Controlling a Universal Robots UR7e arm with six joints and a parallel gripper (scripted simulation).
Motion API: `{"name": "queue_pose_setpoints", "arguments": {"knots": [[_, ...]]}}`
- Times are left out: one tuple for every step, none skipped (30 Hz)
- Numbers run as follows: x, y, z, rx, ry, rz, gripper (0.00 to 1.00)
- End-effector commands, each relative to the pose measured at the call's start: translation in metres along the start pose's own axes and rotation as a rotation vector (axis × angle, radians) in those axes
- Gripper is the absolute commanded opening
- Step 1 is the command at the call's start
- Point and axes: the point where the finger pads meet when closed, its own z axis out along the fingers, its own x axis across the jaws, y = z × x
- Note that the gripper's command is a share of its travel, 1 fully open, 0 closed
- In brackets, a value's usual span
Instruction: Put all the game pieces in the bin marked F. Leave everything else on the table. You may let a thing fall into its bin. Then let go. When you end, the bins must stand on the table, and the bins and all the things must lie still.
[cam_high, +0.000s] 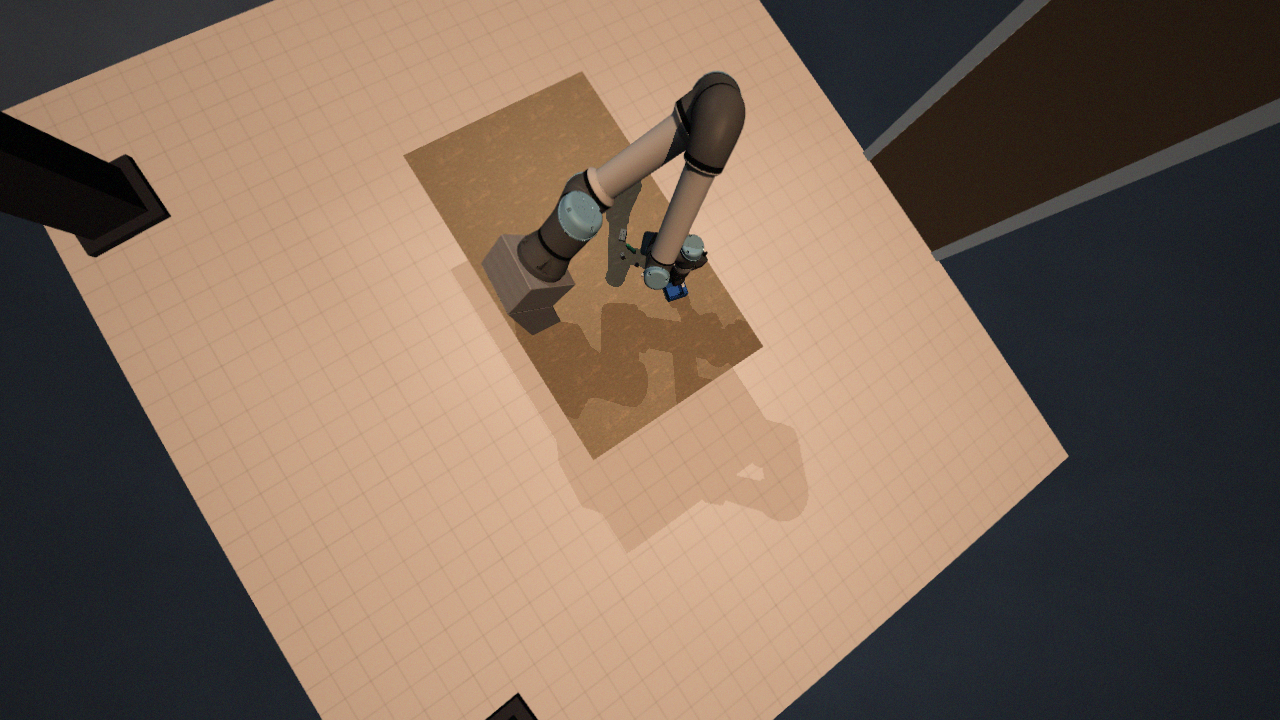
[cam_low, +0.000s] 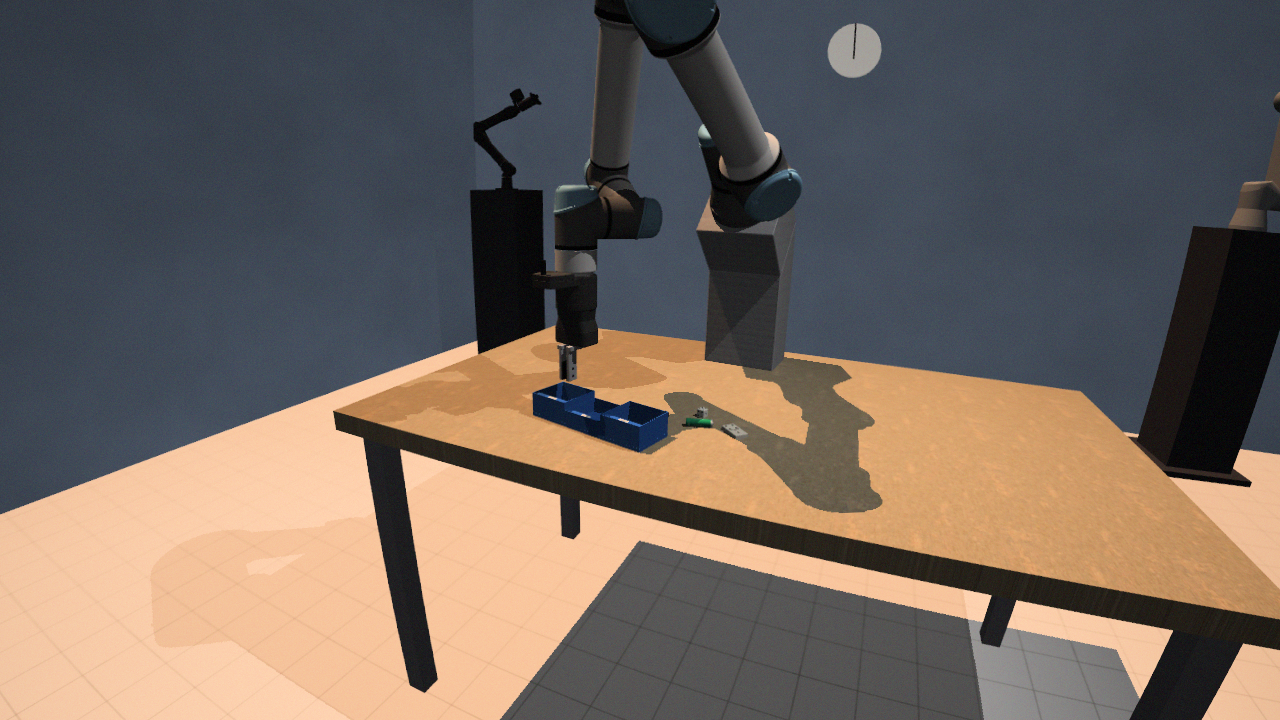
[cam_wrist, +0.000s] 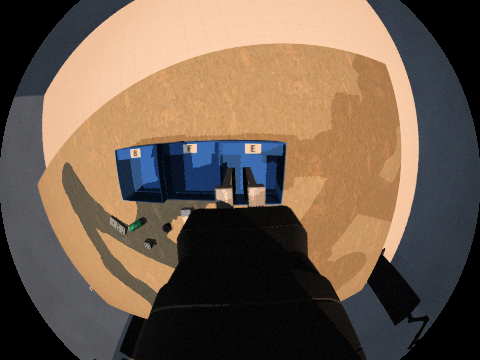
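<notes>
The robot's fingers stand parted with nothing between them, above bin E. A pale dotted domino and a small dotted die lie on the table, outside bin F, near a green cylinder; a dark piece, too small to identify, lies nearby.

A jointed grey-and-black robot arm bends downward, its black two-finger gripper pointing down, metal fingers parted slightly, holding nothing.
</notes>
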Motion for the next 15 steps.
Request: {"name": "queue_pose_setpoints", "arguments": {"knots": [[-0.028,-0.002,0.0,0.001,0.001,0.0,0.31],[-0.033,-0.002,0.0,0.001,0.001,0.0,0.31],[-0.038,-0.003,0.0,0.001,0.001,0.0,0.31],[-0.043,-0.003,0.0,0.001,0.001,0.0,0.31],[-0.048,-0.003,0.0,0.001,0.001,0.0,0.31],[-0.053,-0.004,0.0,0.001,0.001,0.0,0.31],[-0.058,-0.004,0.0,0.001,0.001,0.0,0.31],[-0.058,-0.004,0.0,0.001,0.001,0.0,0.31],[-0.058,-0.004,0.0,0.001,0.001,0.0,0.31],[-0.062,-0.004,0.0,0.001,0.001,0.0,0.31],[-0.067,-0.004,0.0,0.001,0.001,0.0,0.31],[-0.067,-0.004,0.0,0.001,0.001,0.0,0.31],[-0.067,-0.004,0.0,0.001,0.001,0.0,0.31],[-0.067,-0.004,0.0,0.001,0.001,0.0,0.31],[-0.067,-0.004,0.0,0.001,0.001,0.0,0.31]]}}
